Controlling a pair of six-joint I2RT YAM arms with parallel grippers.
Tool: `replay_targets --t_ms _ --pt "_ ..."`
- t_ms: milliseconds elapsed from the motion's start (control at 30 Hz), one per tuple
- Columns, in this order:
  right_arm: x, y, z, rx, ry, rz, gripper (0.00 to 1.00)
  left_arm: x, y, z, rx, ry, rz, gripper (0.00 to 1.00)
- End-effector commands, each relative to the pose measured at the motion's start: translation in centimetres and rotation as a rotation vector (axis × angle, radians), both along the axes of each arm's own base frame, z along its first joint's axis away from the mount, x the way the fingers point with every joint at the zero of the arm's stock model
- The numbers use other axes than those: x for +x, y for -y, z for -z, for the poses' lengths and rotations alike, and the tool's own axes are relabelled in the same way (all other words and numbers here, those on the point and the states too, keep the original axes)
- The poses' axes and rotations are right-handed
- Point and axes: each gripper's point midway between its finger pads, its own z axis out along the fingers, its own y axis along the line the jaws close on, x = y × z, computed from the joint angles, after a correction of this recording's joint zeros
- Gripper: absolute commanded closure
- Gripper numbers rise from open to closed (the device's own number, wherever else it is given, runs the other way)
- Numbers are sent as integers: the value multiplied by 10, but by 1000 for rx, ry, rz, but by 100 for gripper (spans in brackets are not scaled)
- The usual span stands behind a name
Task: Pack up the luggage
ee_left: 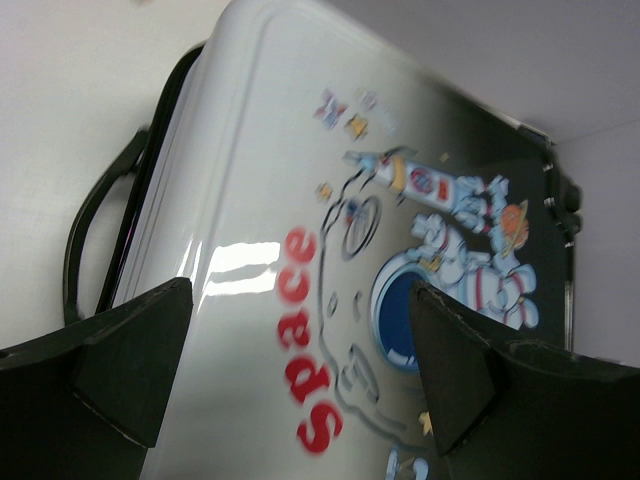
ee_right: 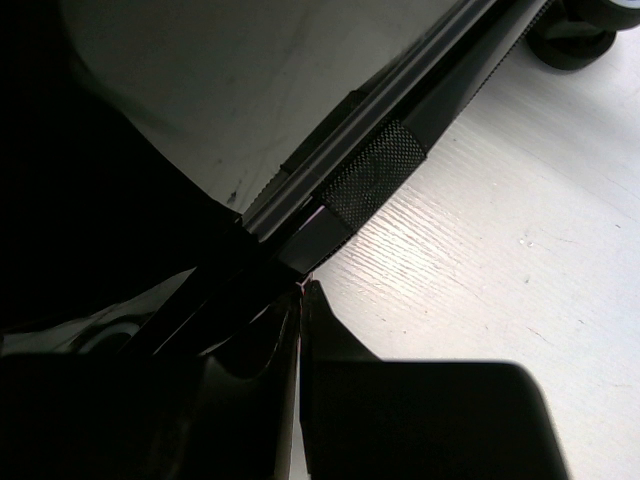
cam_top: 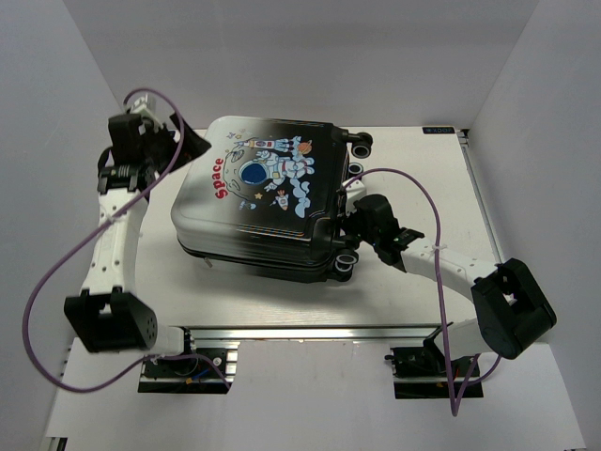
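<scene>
left arm: raised at the white end of the luggage [cam_top: 263, 202], left pincer [cam_top: 178, 141] wide apart above the shell.
right arm: reaching low to the wheel end, right pincer [cam_top: 352, 221] together at the side seam.
luggage: closed, flat on the worktop [cam_top: 423, 188], print up; long axis left-right, wheels [cam_top: 362, 144] to the right.

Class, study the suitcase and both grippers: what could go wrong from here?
1. The right gripper, shut at the zip seam, may slip off it.
2. The left gripper hangs open above the luggage, so nothing steadies it; a tug could slide it across the table.
</scene>
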Motion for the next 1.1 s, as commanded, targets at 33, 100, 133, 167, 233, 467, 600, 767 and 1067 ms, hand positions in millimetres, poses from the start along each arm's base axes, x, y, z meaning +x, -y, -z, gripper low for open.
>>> replay_targets --t_ms 33,100,133,167,233,467,600,767,1067 --pt "0 -41 -51 115 139 -120 100 -77 -20 44 -10 -191 -200 2" --pt "-3 -40 -48 116 132 -117 100 -109 -27 44 -6 -204 -268 2" --pt "-3 -40 -46 114 128 -115 100 -131 -37 56 6 -293 -356 2" --pt "-4 -41 -45 117 124 -113 100 -144 -39 56 8 -314 -373 2" --pt "-4 -41 -43 117 118 -107 100 -178 -47 62 27 -377 -445 2" --pt "-12 -43 -42 109 128 -132 100 -201 -20 117 -117 -424 -395 2" --pt "-22 -44 -43 91 160 -170 100 -173 14 142 -254 -402 -219 2" --pt "-38 -50 -34 58 163 -240 100 -146 -4 170 -209 -413 -317 2" --pt "-54 -72 -21 81 124 -267 100 -17 -16 164 -154 -280 -263 2"
